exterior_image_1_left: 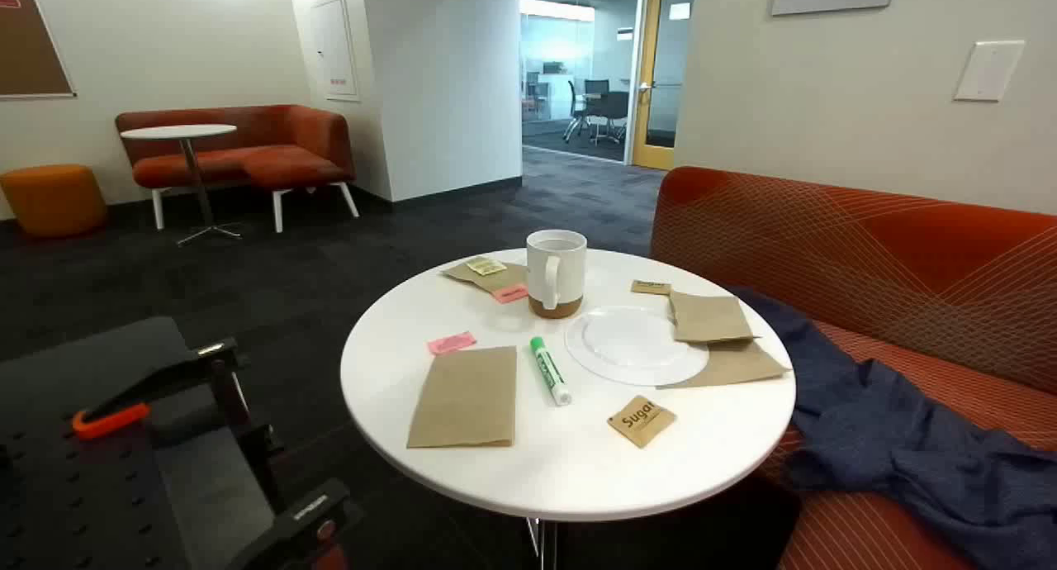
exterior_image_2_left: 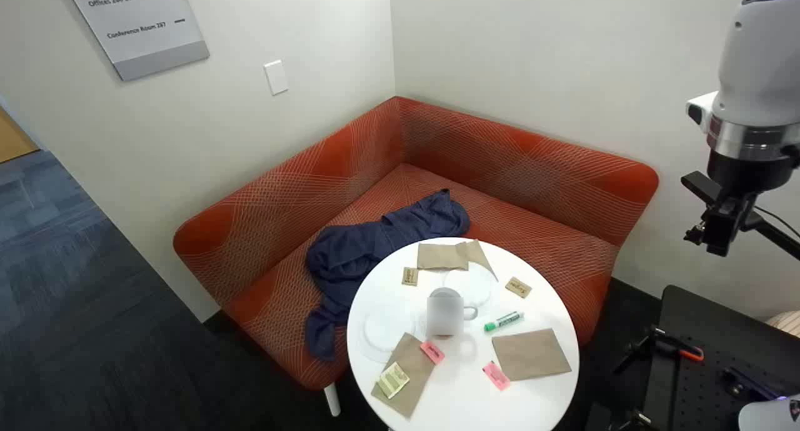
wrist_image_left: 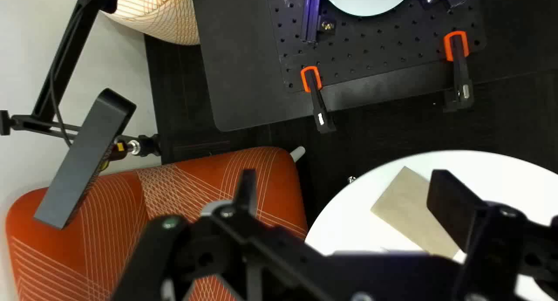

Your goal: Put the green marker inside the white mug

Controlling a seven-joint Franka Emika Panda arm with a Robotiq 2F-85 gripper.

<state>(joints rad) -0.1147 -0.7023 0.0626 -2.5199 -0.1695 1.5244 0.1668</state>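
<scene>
Two things matter for my task, and both are on the round white worktop (exterior_image_1_left: 570, 471). The slim green-capped marker with a white barrel (exterior_image_1_left: 550, 373) lies on its side, between a folded brown paper napkin (exterior_image_1_left: 466, 398) and a flat round white plate (exterior_image_1_left: 632, 347), touching neither. The cylindrical white mug with a brown base (exterior_image_1_left: 570, 266) stands upright near it.

My black fingers (wrist_image_left: 451, 209) are spread wide and have hold of nothing; the white arm (exterior_image_2_left: 759, 75) hangs beside the worktop, well apart from it. So I judge that the step in hand is only the approach. The next move calls for bringing the fingers above the marker, turning them to close across its barrel, and descending gently, since it could roll. Afterwards, I think, it must be lifted over the mug's rim and tilted.

About writing: a square brown packet (exterior_image_1_left: 642, 421) reads "Sugar", and another brown packet (exterior_image_1_left: 651, 287) across the plate seems to carry the same word. The grey-and-white wall sign (exterior_image_2_left: 137, 31) says "Offices 280-292" and "Conference Room 267", the digits a little blurred. The marker's green print I cannot read surely, nor that of the pink packets (exterior_image_1_left: 452, 344).
</scene>
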